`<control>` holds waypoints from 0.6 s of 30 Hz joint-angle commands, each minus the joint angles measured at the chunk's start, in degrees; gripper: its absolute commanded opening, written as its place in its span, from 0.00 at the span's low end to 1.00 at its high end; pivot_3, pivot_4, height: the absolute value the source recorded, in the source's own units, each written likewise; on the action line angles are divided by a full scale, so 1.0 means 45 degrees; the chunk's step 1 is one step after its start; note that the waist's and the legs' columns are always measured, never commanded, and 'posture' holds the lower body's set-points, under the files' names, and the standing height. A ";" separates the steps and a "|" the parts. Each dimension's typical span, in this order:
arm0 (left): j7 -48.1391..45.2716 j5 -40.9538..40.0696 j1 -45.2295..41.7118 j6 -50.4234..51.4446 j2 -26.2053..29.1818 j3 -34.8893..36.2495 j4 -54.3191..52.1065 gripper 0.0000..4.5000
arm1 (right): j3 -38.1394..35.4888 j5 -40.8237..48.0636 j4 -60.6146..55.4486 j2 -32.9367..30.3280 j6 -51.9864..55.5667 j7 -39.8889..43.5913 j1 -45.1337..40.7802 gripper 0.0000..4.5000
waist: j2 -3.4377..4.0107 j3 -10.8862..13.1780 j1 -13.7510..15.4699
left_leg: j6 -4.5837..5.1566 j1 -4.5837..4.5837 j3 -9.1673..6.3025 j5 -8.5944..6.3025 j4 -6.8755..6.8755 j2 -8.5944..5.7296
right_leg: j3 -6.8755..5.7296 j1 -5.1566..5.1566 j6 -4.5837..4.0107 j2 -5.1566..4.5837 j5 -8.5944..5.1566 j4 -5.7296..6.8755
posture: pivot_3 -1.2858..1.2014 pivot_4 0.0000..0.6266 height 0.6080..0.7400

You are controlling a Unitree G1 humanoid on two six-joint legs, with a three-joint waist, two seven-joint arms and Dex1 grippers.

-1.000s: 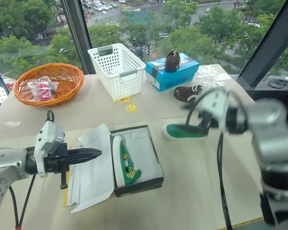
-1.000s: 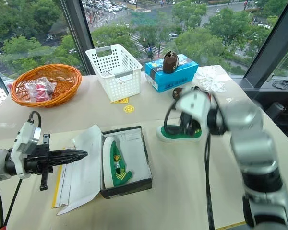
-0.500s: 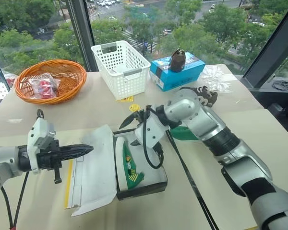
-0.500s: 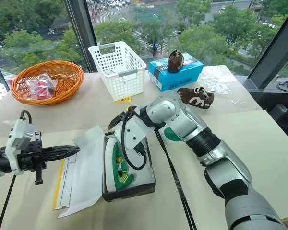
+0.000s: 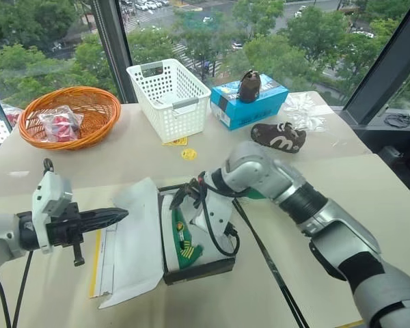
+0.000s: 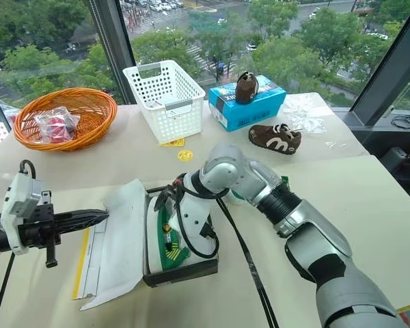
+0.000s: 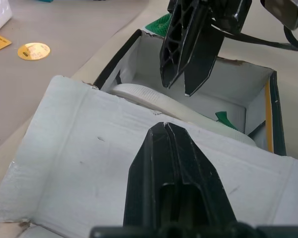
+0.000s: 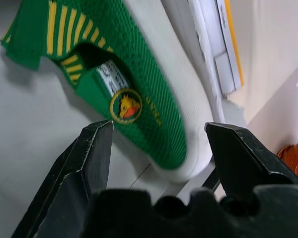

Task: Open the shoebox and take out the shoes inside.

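Two black fingers of the left gripper (image 5: 123,214) are pressed together, empty, their tip over the white inside of the flipped-back lid of the shoebox (image 5: 222,263). Just beyond that tip, one green shoe (image 5: 181,232) lies on its side in the open tray, pale sole toward the lid. The right gripper (image 7: 186,89) reaches down into the tray with fingers partly open on either side of the shoe's toe, gripping nothing. Past the right arm, the second green shoe (image 6: 281,184) sits on the table. Farther off stand a blue box (image 5: 247,101), brown shoes (image 5: 278,136), a white basket (image 5: 165,99) and an orange basket (image 5: 69,117).
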 commanded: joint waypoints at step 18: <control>0.0462 -0.0544 -0.0037 0.0061 -0.0014 0.0542 -0.0656 0.00 | 0.0997 -0.1663 0.1964 0.0511 -0.1494 -0.1156 0.0115 0.79 | -0.0002 -0.0001 0.0002 | -0.0024 0.0083 -0.0004 0.0015 0.0012 -0.0003 | 0.0029 0.0030 -0.0037 -0.0003 -0.0022 0.0112 | 0.52 0.24 0.93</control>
